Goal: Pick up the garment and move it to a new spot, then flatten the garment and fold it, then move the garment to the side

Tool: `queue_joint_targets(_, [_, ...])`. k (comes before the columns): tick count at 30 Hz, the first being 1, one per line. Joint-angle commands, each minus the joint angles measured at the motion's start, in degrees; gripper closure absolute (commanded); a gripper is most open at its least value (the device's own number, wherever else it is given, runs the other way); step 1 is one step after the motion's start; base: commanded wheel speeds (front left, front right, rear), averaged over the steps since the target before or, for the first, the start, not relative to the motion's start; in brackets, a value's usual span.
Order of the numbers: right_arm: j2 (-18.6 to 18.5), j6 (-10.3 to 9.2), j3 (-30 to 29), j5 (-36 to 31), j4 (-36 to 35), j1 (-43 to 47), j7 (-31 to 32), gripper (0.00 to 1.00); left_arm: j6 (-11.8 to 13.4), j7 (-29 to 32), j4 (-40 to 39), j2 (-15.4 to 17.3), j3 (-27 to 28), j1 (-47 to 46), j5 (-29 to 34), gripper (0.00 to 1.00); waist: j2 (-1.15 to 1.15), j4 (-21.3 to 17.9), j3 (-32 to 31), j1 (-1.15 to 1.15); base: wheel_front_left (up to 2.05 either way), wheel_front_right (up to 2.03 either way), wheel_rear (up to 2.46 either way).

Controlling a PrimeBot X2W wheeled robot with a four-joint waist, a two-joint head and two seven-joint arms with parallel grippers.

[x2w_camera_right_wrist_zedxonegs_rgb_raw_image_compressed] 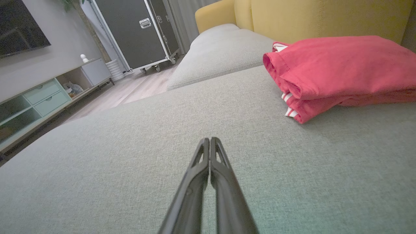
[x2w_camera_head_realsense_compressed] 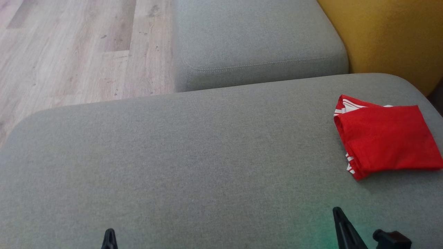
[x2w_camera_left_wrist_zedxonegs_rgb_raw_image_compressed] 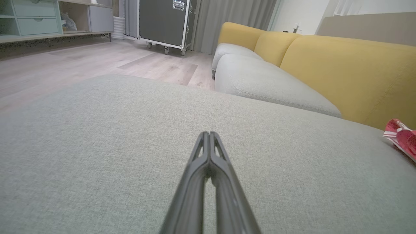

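A red garment with white stripes lies folded into a compact stack at the right end of the grey sofa cushion. In the right wrist view the garment sits ahead and to the right of my right gripper, which is shut and empty, a short way off. That right gripper pokes up at the lower right of the head view. My left gripper is at the bottom left, far from the cloth; its fingers are pressed together with nothing held. A red edge of the garment peeks in at the far right.
A second grey cushion lies beyond the first, with the yellow backrest along the right. Wooden floor drops off past the cushion's left and far edge. A black wheeled case and a pale shelf unit stand across the room.
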Motion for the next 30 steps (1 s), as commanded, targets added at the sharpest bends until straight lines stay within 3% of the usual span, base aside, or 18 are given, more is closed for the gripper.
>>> queue_joint_targets(1, [-0.56,-0.01,-0.34,1.56,-1.89,-3.25,0.22,1.0,-0.32,0.07,-1.47,0.54,0.67,-2.39,-1.39,1.0,0.0,0.01,0.06,0.0,0.0,0.0,0.0])
queue_joint_targets(30, [-1.11,-0.02,-2.66,21.78,-2.02,-7.35,4.15,1.0,-2.83,4.01,0.88,1.18,2.36,-8.41,-20.92,1.0,0.0,0.41,1.84,0.0,0.0,0.0,0.0])
